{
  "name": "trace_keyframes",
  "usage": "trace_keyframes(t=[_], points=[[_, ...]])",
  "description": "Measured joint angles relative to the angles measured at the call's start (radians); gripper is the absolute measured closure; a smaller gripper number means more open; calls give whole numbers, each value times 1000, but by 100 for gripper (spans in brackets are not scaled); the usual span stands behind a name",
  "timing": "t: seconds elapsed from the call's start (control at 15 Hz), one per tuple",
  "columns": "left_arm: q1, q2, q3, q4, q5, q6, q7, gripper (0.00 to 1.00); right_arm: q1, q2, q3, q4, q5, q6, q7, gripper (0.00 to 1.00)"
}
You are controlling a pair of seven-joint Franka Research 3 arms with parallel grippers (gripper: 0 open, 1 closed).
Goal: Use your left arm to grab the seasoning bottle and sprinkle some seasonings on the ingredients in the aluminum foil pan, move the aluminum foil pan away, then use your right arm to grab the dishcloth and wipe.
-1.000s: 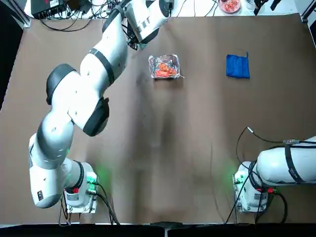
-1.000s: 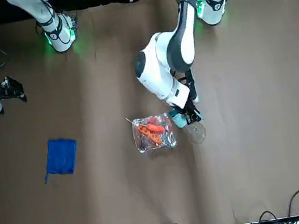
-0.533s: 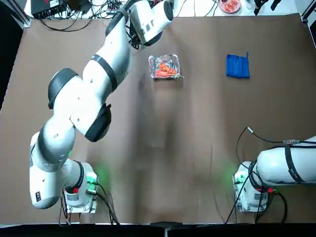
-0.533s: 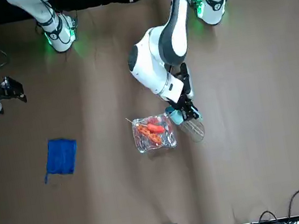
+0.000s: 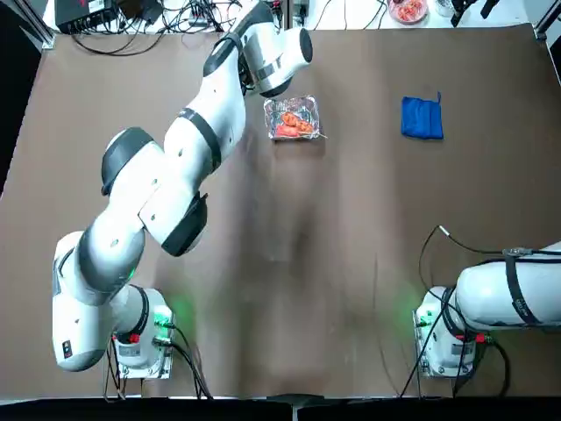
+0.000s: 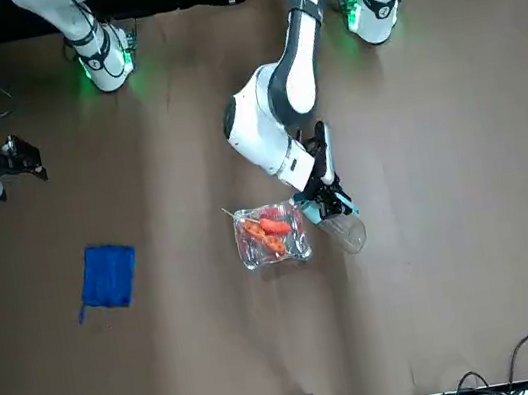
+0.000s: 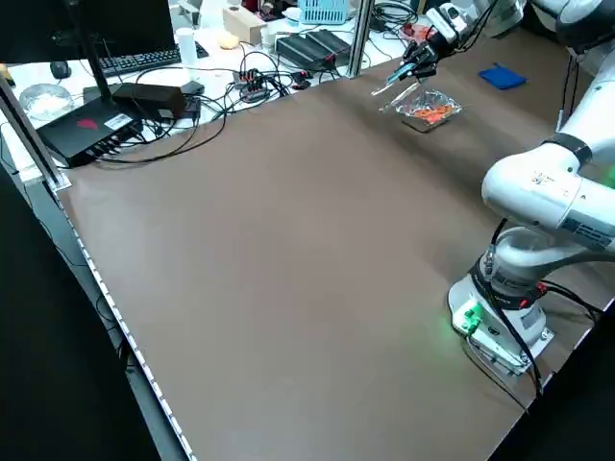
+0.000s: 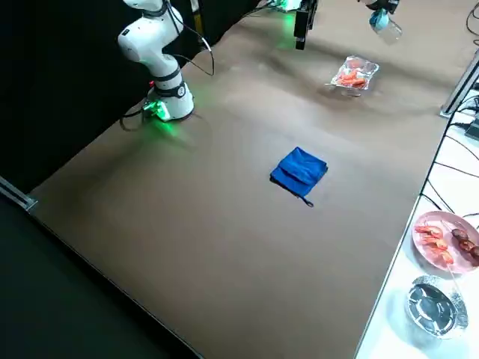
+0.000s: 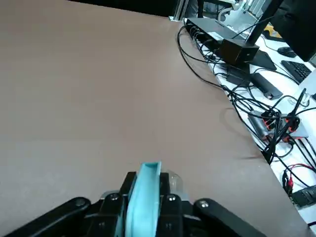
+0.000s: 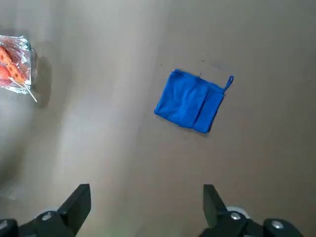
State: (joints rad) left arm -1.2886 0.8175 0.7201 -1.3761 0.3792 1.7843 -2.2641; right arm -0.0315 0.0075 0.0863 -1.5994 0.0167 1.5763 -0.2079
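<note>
left gripper (image 6: 326,205) clenched on bottle (image 6: 340,228) beside pan (image 6: 271,236) | cloth (image 5: 422,117) well apart | right gripper (image 10: 148,207) released

I see my left arm (image 5: 175,167) in glossy white shells with rounded dark grey joints, its base lit green. My right arm (image 5: 504,298) is equally white, a black cable strapped along it, green-lit base (image 5: 443,342), and black fingers (image 10: 79,202).
</note>
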Motion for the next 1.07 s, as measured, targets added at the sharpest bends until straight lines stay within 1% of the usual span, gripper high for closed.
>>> trace_keyframes(t=[0.4, 1.07], points=[[-6, 21, -4, 2, 8, 1, 67, 77, 0, 0, 0, 0, 0, 0, 0, 0], [-11, 37, -4, 14, 10, 1, 69, 77, 0, 0, 0, 0, 0, 0, 0, 0]])
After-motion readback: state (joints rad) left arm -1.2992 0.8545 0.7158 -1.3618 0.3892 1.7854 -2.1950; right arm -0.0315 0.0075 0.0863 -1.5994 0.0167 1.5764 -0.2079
